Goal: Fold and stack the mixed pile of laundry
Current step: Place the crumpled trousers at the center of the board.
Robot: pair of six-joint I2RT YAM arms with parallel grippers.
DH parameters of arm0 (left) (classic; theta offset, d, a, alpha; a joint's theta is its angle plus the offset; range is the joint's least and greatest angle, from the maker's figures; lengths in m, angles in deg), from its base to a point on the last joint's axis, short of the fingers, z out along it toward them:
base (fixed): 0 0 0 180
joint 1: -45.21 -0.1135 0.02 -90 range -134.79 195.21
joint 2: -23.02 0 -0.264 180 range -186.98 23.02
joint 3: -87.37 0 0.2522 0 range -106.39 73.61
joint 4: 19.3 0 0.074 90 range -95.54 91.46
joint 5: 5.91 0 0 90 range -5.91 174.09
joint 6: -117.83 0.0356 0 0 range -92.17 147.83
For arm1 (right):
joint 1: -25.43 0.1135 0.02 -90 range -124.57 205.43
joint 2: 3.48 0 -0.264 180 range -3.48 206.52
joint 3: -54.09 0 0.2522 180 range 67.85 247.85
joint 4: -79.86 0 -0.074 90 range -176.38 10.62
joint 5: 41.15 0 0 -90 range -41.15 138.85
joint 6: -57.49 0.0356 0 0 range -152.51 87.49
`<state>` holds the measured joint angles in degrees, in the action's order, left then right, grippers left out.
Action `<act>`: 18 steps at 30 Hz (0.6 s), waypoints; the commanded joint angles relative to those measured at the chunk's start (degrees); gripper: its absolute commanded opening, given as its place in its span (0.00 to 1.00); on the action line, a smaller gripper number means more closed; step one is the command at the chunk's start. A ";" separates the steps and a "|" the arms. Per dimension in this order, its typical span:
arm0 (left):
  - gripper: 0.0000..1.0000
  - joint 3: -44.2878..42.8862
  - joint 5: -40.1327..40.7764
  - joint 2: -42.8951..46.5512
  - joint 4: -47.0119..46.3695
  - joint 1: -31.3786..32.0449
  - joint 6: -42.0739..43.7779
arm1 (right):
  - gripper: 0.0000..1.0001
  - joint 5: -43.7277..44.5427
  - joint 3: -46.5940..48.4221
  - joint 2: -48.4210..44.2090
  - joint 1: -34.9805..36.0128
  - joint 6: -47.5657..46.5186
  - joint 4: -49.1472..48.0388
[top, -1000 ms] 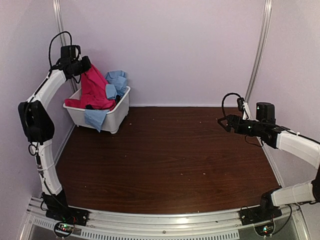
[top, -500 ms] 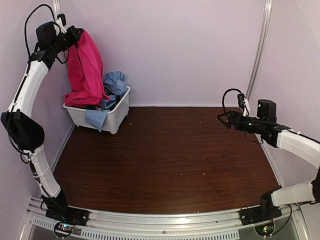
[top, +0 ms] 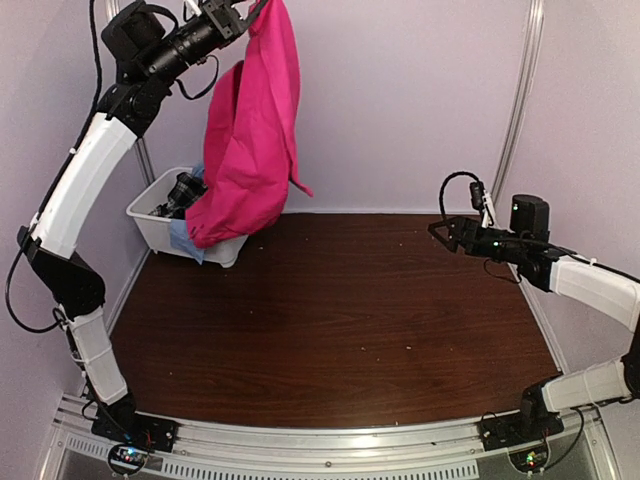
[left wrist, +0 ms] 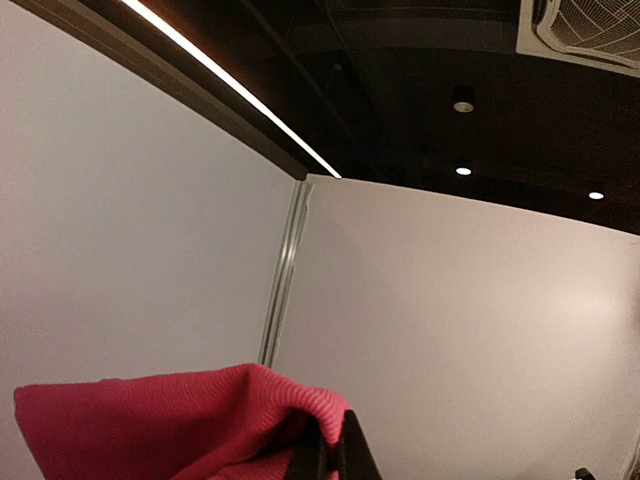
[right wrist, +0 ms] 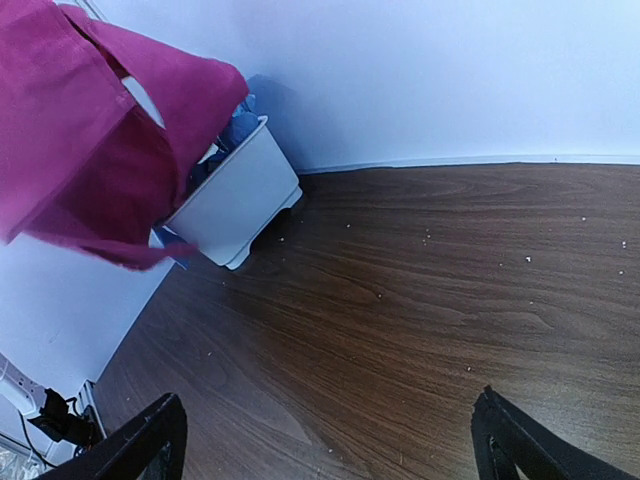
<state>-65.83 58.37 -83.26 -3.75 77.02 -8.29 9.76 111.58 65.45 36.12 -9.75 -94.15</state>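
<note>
My left gripper (top: 240, 12) is raised high at the back left and shut on the top of a bright pink-red cloth (top: 250, 140). The cloth hangs free in a long drape, its lower edge just above the white tub (top: 222, 248). In the left wrist view the cloth (left wrist: 170, 425) bunches around my closed fingers (left wrist: 350, 455). A bit of light blue shirt (top: 188, 240) hangs over the tub's front rim. The plaid garment is hidden. My right gripper (top: 445, 233) hovers open and empty above the table's right side; in its own view the cloth (right wrist: 90, 150) hangs at the upper left.
The tub (right wrist: 235, 195) stands in the back left corner of the dark wood table (top: 340, 310). Pale walls close the back and sides, with a metal post (top: 515, 100) at the back right. Small crumbs dot the table.
My left arm has lifted the pink-red cloth up out of the tub and swung it rightward; it now hangs full length. The right gripper has stayed almost still.
</note>
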 commanded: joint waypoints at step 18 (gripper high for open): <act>0.98 19.69 9.16 -4.37 21.87 8.96 19.65 | 1.00 10.35 -1.67 -8.37 -1.31 -0.47 5.78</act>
<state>-54.74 59.25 -87.46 3.04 86.07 0.45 14.90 111.23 60.33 35.93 -9.60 -91.53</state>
